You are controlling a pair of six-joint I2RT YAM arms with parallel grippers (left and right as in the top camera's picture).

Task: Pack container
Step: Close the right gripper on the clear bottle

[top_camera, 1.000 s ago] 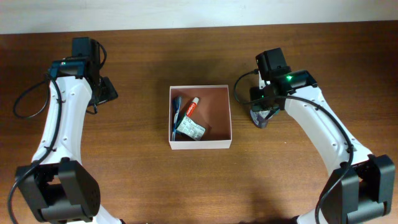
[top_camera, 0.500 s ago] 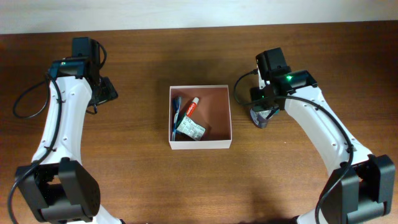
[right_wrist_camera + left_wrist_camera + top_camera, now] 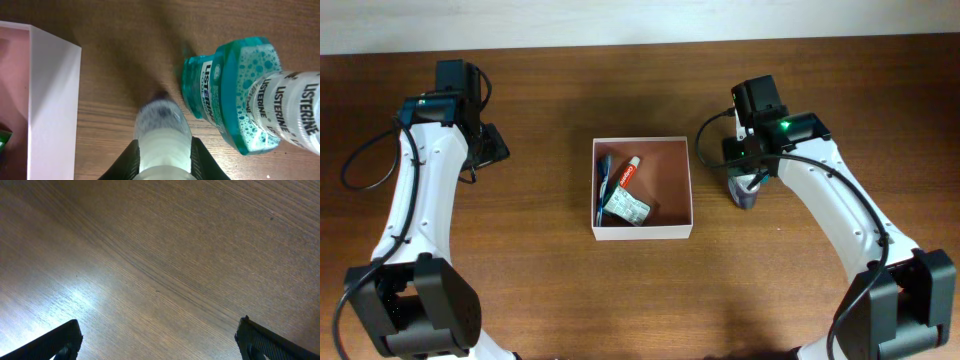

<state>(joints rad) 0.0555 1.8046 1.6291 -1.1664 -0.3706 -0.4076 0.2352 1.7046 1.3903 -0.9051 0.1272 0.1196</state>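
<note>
At the middle of the overhead view sits the container [image 3: 642, 232], a square shallow box with white walls and a reddish-brown inside, flat on the tabletop [image 3: 540, 280]. Along its left side I see a red and white toothpaste tube [image 3: 629, 172], a blue item [image 3: 603, 176] too small for me to name, and a green and white packet [image 3: 626, 208].

Just to the right of the box, the right gripper [image 3: 745, 188] points down at the tabletop. In the right wrist view its fingers [image 3: 126, 169] are clenched on both sides of a small pale bottle [image 3: 162, 125] whose far end looks dark and blurred (the bottle fills the gap between them). Near it, toward the right of that frame, is a teal Listerine bottle [image 3: 225, 95], apart from the fingers. The white wall of the container shows at the left edge.

At the upper left of the overhead view, the left gripper [image 3: 488, 145] is well apart from the box. In the left wrist view its fingers [image 3: 60, 342] stand wide apart in the two lower corners, released, with only wood grain between them.
</note>
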